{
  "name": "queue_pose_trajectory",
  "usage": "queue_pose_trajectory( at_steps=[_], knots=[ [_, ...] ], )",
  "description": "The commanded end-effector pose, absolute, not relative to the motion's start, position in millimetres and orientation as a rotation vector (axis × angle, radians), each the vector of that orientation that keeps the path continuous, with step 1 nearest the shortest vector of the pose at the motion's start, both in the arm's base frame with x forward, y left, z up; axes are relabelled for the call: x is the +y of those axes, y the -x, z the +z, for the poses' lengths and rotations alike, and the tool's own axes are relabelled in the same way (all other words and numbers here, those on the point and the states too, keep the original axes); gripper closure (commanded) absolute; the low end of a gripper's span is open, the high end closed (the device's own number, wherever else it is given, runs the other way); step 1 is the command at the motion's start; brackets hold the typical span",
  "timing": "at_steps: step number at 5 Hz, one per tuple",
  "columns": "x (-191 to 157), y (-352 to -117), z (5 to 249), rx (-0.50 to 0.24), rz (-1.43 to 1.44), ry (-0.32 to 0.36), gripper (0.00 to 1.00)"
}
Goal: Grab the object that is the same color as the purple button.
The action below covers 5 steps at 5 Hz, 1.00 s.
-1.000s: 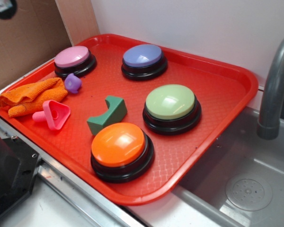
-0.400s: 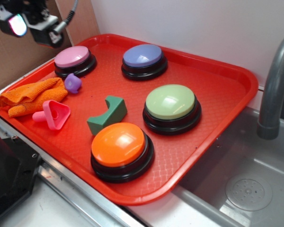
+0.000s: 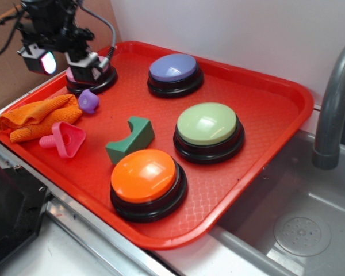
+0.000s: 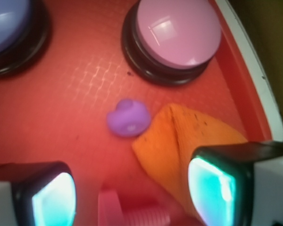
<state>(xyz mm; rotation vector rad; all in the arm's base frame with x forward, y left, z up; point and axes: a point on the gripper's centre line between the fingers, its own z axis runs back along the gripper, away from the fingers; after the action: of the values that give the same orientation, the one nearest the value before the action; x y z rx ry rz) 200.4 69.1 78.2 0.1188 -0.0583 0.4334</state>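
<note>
- The red tray (image 3: 264, 98) held everything.
- The gripper (image 3: 63, 60) hung above the tray's far left corner, fingers spread apart and empty.
- The purple button (image 3: 173, 68) sat at the back.
- The orange cloth (image 4: 179, 141) touched the purple peg (image 4: 128, 117), which lay just before the pink button (image 4: 177, 33).

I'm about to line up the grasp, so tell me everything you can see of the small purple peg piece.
The small purple peg piece is lilac, smooth, plastic-looking, with a rounded lobed head; in the wrist view a small hole shows on it. It lies free on the red tray, in front of the pink button, with the orange cloth close beside it, contact unclear. The gripper is open above it, not touching.
</note>
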Motion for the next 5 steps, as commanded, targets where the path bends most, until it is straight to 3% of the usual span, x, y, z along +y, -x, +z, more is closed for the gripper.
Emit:
queue_pose_trajectory(
  at_steps=[1,3,4,5],
  knots=[
    [86.9,-210.2,51.5,-0.094,0.463,-0.148,0.0],
    [88.7,-218.9,30.6,-0.063,0.42,-0.131,0.0],
    [87.0,-221.6,23.5,-0.068,0.411,-0.125,0.79],
    [89.1,-220.8,23.2,-0.088,0.431,-0.116,1.0]
  ],
)
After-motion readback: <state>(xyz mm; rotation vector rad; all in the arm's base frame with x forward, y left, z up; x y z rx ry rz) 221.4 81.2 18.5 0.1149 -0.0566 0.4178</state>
